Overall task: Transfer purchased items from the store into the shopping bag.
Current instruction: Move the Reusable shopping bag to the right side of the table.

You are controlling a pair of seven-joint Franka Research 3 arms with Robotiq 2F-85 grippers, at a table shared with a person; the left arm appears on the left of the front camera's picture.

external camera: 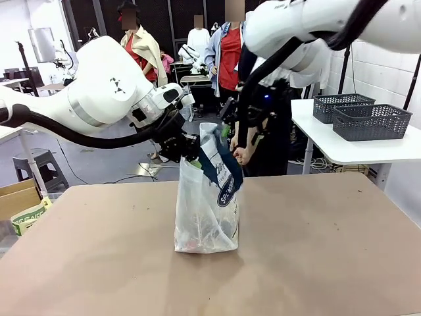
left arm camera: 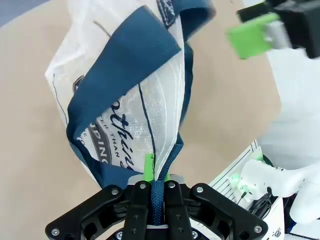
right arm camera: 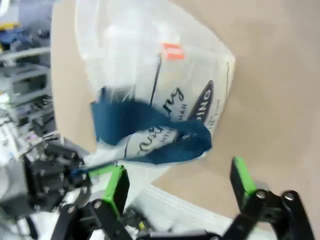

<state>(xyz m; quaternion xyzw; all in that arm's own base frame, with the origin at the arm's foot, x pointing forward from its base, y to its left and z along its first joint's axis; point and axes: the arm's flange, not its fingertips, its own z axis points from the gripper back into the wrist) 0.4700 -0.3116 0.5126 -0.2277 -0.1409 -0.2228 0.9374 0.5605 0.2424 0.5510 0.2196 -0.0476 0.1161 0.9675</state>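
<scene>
shopping bag (external camera: 205, 210) contents dim, right fingers (right arm camera: 116, 186) blurred

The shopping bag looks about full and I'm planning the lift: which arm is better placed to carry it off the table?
Left, probably. The left gripper is shut on a navy handle of the shopping bag, holding its top up. The right gripper hangs open above the bag, gripping nothing.

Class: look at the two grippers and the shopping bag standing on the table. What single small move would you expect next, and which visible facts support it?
Probably the right gripper lifts clear. Its jaws stand wide open with nothing between them, above the shopping bag. The left gripper is shut on one navy handle, holding the bag upright, with goods dimly visible inside.
</scene>
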